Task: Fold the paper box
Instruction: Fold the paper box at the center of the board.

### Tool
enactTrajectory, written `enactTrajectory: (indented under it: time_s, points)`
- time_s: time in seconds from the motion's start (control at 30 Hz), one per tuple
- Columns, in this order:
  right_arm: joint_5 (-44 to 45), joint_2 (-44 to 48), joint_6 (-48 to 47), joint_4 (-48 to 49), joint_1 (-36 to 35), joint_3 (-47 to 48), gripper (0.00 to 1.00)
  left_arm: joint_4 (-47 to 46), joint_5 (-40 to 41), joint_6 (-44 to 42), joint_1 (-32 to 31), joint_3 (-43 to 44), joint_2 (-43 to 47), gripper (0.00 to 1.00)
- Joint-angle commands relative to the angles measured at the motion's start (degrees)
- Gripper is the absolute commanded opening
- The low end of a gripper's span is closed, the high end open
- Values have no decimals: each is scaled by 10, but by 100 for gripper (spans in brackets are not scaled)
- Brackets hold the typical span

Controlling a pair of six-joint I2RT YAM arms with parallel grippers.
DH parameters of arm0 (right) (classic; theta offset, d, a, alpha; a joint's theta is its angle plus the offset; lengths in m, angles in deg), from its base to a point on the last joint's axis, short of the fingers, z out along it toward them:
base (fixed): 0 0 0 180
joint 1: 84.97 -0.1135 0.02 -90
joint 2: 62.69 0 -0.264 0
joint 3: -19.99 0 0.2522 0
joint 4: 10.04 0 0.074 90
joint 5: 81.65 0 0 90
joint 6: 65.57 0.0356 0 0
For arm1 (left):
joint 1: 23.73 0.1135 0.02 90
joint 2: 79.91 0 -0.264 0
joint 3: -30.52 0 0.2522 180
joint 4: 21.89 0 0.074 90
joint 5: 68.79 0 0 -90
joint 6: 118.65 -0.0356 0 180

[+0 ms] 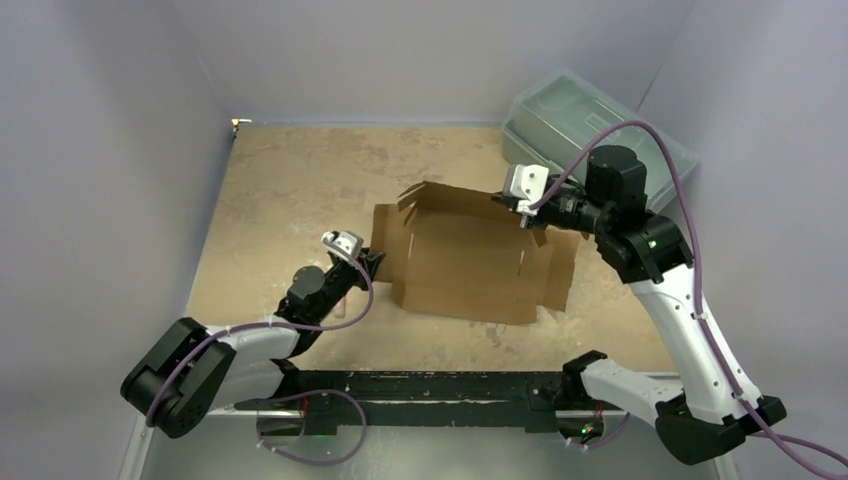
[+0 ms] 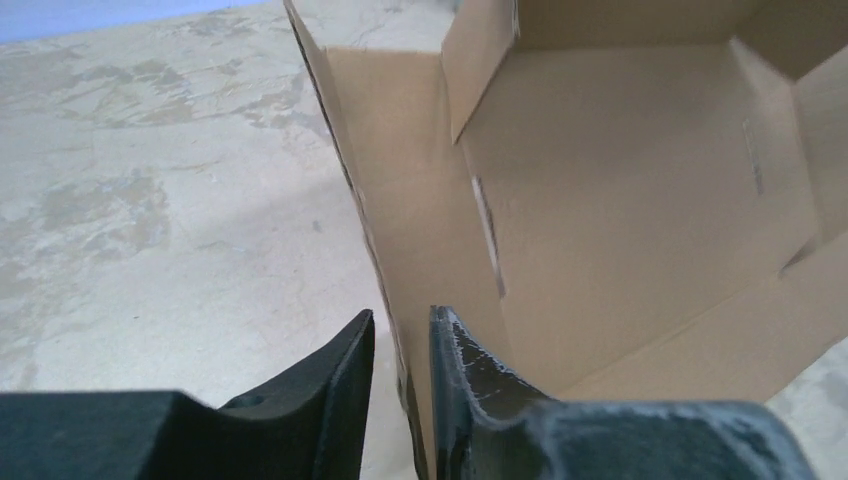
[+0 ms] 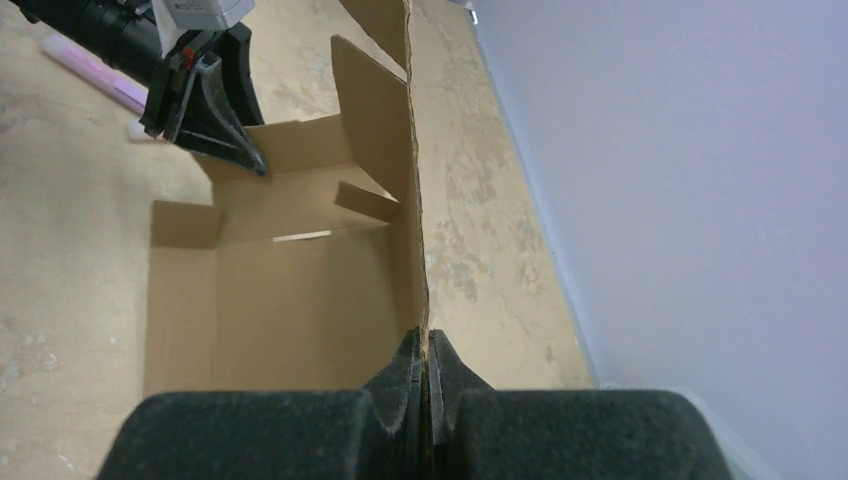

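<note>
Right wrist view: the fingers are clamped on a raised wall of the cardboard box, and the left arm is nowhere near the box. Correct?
Partly. The right gripper does clamp the cardboard box wall, but the left gripper sits at the box's opposite side, as the right wrist view shows.

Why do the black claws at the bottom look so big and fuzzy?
In both wrist views the fingers sit right against the camera, so they blur; the paper box beyond is sharper. The top view is evenly lit, with soft shadows beside the box.
</note>
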Motion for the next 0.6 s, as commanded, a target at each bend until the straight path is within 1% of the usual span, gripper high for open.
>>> enactTrajectory:
  time_s: [0.0, 0.07, 0.13, 0.17, 0.23, 0.37, 0.43, 0.57]
  points:
    - [-4, 6, -13, -8, -1, 39, 0, -26, -17, 57, -2, 17, 37, 34]
    - [-8, 9, -21, -14, -1, 36, 0, -2, -8, 75, -3, 28, 54, 46]
    - [-7, 11, -25, -18, -1, 32, 0, 43, 11, 92, -3, 47, 71, 54]
    - [-4, 13, -27, -17, -1, 29, 0, 72, 24, 101, -2, 59, 80, 58]
    - [4, 14, -30, -16, -1, 27, 0, 138, 50, 108, -2, 90, 94, 62]
    - [19, 15, -31, -12, -1, 28, 0, 260, 73, 116, -1, 157, 92, 62]
    - [23, 15, -31, -12, -1, 31, 0, 303, 73, 121, -2, 184, 79, 55]
    - [37, 14, -30, -7, -1, 34, 0, 384, 49, 147, -2, 227, 57, 54]
